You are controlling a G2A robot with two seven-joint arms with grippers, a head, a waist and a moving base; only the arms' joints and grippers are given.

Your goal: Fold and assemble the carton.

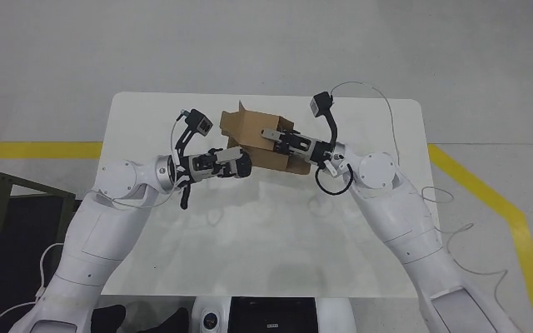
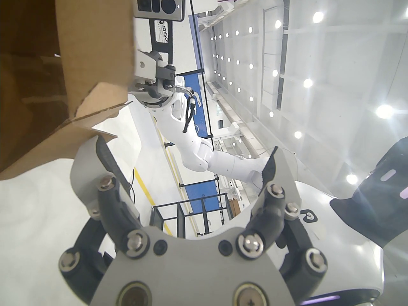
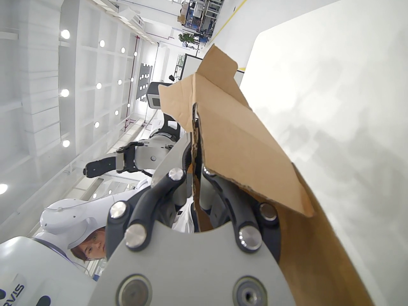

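Arms are angling inward mid-frame: the right end effector (image 1: 273, 136) is clamping a wall of the carton (image 1: 248, 131); the left end effector (image 1: 240, 164) is hovering beside it, spread apart.

carton (image 1: 246, 131): brown corrugated cardboard, matt; edges rough
table (image 1: 275, 241): white, smooth, faint sheen
left gripper (image 2: 185, 148): matt grey metal; shiny screws

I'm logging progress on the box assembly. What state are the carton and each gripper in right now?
Carton: partly erected, flaps still unfolded, not closed.
Right gripper: shut on an edge of a carton wall.
Left gripper: open, holding nothing, beside a corner of the carton.
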